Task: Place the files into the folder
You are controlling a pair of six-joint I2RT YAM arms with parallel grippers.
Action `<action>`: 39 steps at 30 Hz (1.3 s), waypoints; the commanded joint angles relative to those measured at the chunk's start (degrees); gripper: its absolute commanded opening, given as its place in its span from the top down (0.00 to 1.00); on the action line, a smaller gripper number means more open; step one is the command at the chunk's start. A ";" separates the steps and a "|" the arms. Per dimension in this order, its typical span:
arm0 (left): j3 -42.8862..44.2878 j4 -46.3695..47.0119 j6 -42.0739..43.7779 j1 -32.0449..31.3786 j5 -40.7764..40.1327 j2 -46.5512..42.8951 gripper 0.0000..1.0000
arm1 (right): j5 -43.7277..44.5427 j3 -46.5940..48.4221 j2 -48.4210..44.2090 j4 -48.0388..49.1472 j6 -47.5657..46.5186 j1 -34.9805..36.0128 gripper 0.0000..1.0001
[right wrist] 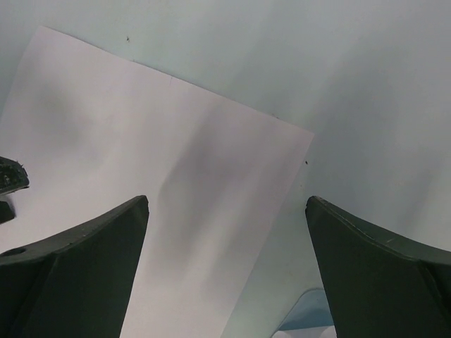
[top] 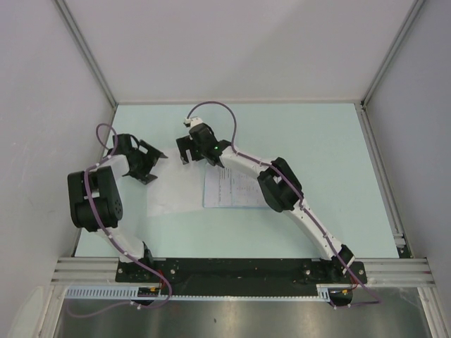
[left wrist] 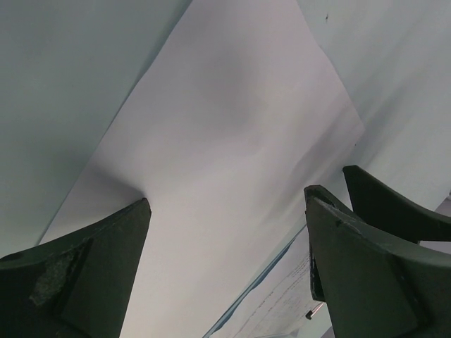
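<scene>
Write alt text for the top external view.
Left tool and right tool, both open, are poised over a blank white sheet on a pale mint table. A printed sheet lies beside it, partly under the right arm.

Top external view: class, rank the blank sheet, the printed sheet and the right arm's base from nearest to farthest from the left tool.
From the left tool:
1. Blank sheet, right beside it, on the side toward the arms' bases.
2. Printed sheet, mid-table, partly under the right arm.
3. Right arm's base, near edge, far right.
</scene>
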 commanded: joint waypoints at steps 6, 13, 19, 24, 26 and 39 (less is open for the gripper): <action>-4.20 0.33 -2.90 -0.17 -2.54 -1.49 0.00 | -1.29 -5.09 -2.87 -5.92 8.45 2.17 0.01; -4.81 0.25 -2.73 -0.08 -1.83 -1.31 0.00 | -8.23 -4.91 -1.64 -4.78 13.11 3.05 0.01; -4.90 0.33 -2.29 -0.08 -0.78 -1.05 0.00 | -12.63 -7.46 -3.04 -1.19 15.22 3.05 0.01; -5.25 0.42 -1.94 -0.17 -0.52 -0.96 0.00 | -16.50 -9.22 -4.10 1.55 16.38 2.61 0.01; -5.08 0.24 -0.98 -0.08 0.01 -1.22 0.01 | -13.27 -9.66 -4.88 0.93 12.97 2.35 0.01; -7.61 -5.65 4.57 -1.22 3.79 -15.81 0.00 | -7.01 -15.36 -16.56 -12.07 11.35 2.70 0.00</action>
